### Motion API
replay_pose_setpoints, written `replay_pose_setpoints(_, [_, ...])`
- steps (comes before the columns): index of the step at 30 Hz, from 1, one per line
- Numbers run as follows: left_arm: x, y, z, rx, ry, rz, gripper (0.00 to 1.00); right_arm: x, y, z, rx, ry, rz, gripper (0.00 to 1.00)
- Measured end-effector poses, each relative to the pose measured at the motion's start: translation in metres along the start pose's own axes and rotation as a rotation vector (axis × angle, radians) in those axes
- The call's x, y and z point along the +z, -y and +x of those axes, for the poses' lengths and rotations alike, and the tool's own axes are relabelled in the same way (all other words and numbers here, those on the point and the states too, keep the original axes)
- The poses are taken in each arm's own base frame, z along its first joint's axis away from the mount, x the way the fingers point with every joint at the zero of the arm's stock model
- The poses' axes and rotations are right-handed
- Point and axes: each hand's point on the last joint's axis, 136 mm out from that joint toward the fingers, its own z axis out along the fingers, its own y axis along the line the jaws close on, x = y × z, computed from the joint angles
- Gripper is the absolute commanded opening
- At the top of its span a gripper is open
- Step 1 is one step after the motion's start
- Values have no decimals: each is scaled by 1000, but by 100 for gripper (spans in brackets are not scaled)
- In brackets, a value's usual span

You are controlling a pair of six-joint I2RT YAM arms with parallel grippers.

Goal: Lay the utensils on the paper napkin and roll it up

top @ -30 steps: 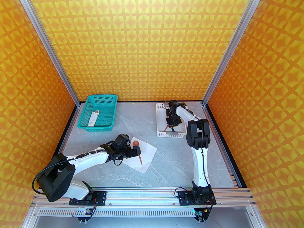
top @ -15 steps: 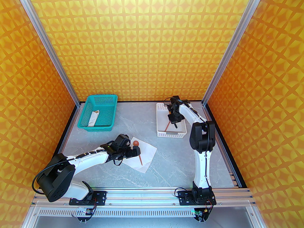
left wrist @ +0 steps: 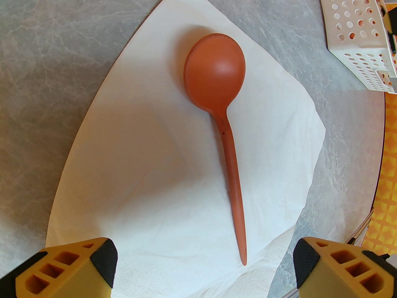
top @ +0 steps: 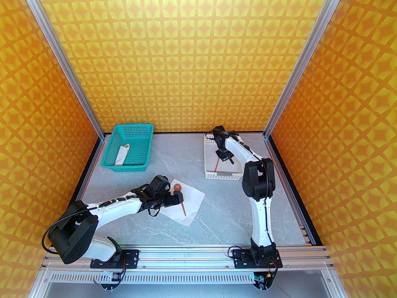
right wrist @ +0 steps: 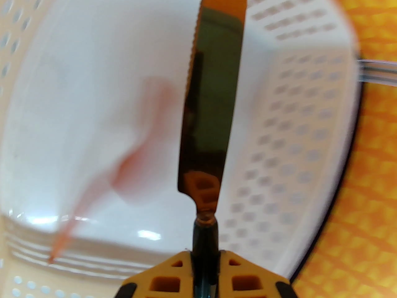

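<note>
Overhead, my left fingers hang spread wide apart, with nothing between them, over the paper napkin. It is a white sheet lying left of centre on the grey worktop. From the left wrist view, the reddish-brown spoon lies on the napkin. Its round bowl is toward the top of the frame, and its handle tip is at the bottom, near the sheet's lower right edge.

My right fingers sit at centre right of the overhead view, above the white perforated basket. They are clamped on the dark handle of the knife. From the right wrist view, its shiny metal blade points straight up the frame. The orange fork lies blurred inside that basket, left of the blade.

At the upper left of the worktop, a teal basket holds a white paper tube.
</note>
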Motion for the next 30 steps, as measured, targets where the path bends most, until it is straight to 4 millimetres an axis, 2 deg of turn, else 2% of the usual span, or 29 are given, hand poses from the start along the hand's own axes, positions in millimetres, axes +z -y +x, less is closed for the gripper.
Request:
replay_pose_setpoints(6, [0,1,0,2,0,0,99,0,10,-1,-64,-29,136,13])
replay_pose_setpoints(16, [-1,0,0,11,-2,-2,99,-1,2,0,-43,-17,82,14])
replay_pose_setpoints(24, [-1,1,0,11,-1,-1,99,-17,7,1,-4,15,64,14])
replay_pose_setpoints(30, [-8,6,-4,20,19,21,99,-37,11,4,41,56,24,14])
